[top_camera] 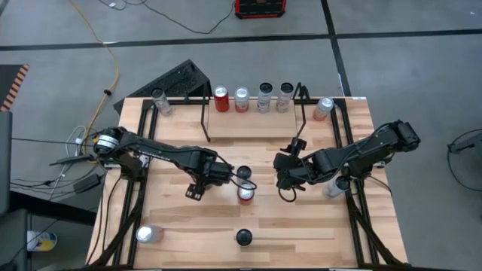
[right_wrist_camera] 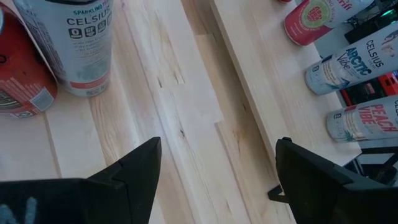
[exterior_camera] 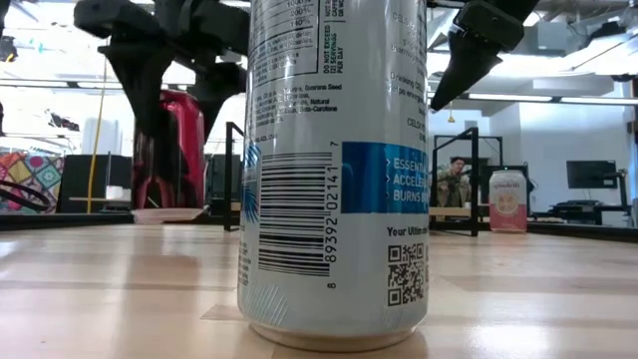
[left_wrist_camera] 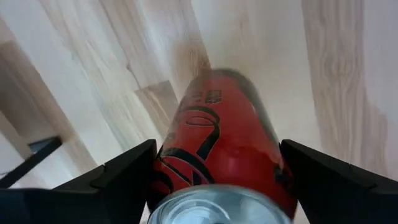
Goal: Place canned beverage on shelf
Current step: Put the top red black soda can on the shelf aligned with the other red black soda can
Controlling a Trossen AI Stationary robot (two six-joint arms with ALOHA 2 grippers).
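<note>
Holding up red can [top_camera: 245,193]: left gripper [top_camera: 239,181], fingers spread | right gripper [top_camera: 285,183] open, empty | shelf [top_camera: 252,113]: four cans

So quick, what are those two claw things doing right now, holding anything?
Left gripper: jaws open, one on each side of the red can, holding it up above the table.
Right gripper: jaws open, holding nothing.

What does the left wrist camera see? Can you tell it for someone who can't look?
A red can is held up above the pale wooden table, seen from above with its silver top nearest. The left gripper has one dark finger on each side of the can, jaws open.
</note>
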